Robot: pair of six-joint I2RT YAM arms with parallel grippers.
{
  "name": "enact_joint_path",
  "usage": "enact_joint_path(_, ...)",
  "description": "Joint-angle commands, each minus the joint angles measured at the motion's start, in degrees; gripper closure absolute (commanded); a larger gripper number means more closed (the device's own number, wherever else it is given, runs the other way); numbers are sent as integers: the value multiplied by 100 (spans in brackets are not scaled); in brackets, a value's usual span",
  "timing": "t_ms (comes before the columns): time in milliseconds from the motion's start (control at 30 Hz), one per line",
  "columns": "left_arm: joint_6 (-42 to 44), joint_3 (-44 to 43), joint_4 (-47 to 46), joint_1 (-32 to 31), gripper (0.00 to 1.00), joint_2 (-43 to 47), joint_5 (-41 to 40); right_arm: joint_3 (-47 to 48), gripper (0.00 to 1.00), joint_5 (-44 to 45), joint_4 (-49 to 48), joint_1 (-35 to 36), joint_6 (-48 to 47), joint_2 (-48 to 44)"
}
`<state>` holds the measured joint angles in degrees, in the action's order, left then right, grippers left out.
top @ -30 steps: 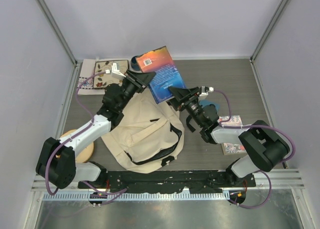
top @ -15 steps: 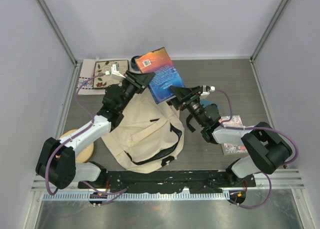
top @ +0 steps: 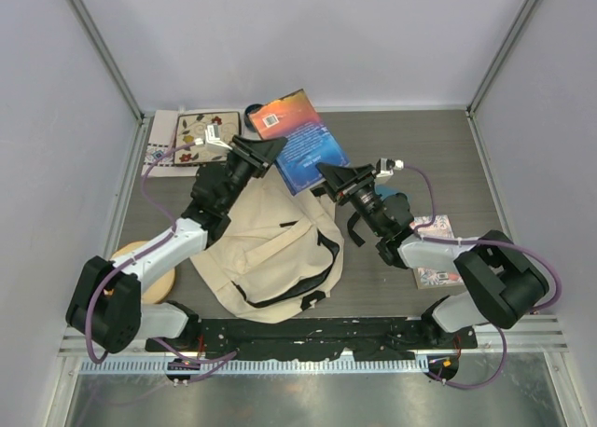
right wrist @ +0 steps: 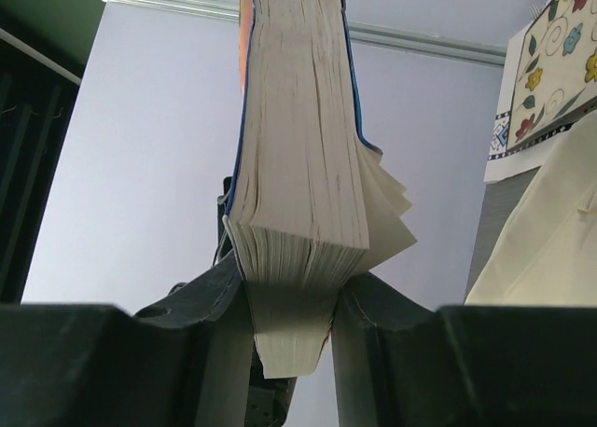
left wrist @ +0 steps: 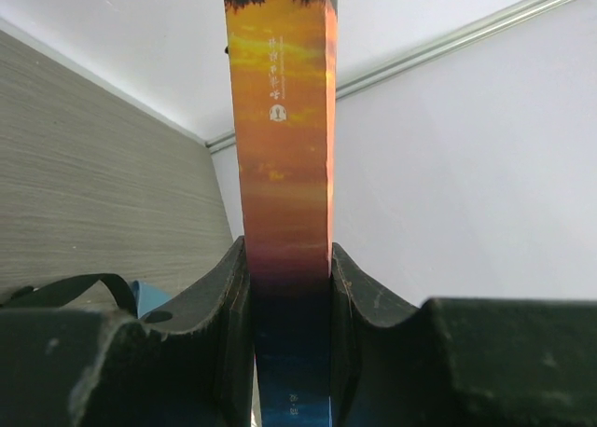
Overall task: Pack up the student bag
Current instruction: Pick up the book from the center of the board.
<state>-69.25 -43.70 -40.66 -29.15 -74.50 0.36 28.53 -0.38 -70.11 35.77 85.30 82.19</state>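
Student bag point(top: 270, 245) is lying slumped and cream-coloured on the table point(top: 448, 147), at six o'clock from both pincers. The left gripper point(top: 264, 152) is clamping the book point(top: 298, 138) at its nine o'clock corner; in the left wrist view the left gripper point(left wrist: 287, 287) is pressing both fingers flat against the orange and blue spine of the book point(left wrist: 280, 119). The right gripper point(top: 328, 175) is gripping the same book at its five o'clock edge, and in the right wrist view the right gripper point(right wrist: 291, 296) is squeezing the page block of the book point(right wrist: 298, 119), with some loose pages fanning out. The book is hanging above the bag's top. A floral pad point(top: 191, 138) is lying at nine o'clock from the book. A wooden disc point(top: 154, 268) is sitting at eight o'clock from the bag, and a small colourful booklet point(top: 434, 259) is resting at three o'clock.
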Motion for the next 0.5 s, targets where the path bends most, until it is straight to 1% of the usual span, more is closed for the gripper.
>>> enact_joint_path(0, 377, 11, -120, -109, 78, 313, 368, 390, 99, -155, -1331, -26, -338, -502)
enact_joint_path(33, 586, 20, 83, -109, 63, 426, 394, 372, 99, -146, -1191, -52, -425, -598)
enact_joint_path(67, 702, 28, 276, -109, 55, 523, 412, 355, 99, -146, -789, -105, -531, -712)
enact_joint_path(100, 859, 46, 705, -109, 48, 629, 412, 346, 99, -120, -524, -149, -714, -1018)
enact_joint_path(133, 1113, 72, 927, -109, 42, 717, 403, 294, 99, -68, -304, -175, -881, -1178)
enact_joint_path(167, 1316, 90, 1155, -109, 31, 926, 377, 284, 99, -32, 203, -202, -1022, -1379)
enact_joint_path(200, 1492, 90, 1697, -109, 28, 1015, 377, 284, 99, 11, 521, -263, -1302, -1738)
enact_joint_path(233, 1842, 64, 1998, -109, 23, 1129, 377, 276, 99, 212, 1081, -290, -1453, -1942)
enact_joint_path(300, 2160, 116, 2674, -109, 21, 1437, 368, 293, 99, 293, 1708, -456, -1656, -2450)
enact_joint_path(333, 2327, 134, 2878, -126, 17, 1543, 351, 258, 99, 328, 2076, -535, -1796, -2593)
enact_joint_path(400, 2749, 160, 3482, -161, 15, 1806, 298, 214, 99, 267, 2456, -711, -1894, -2883)
enact_joint_path(467, 3109, 160, 3801, -275, 11, 1939, 307, 144, 99, 109, 2964, -1045, -2016, -3340)
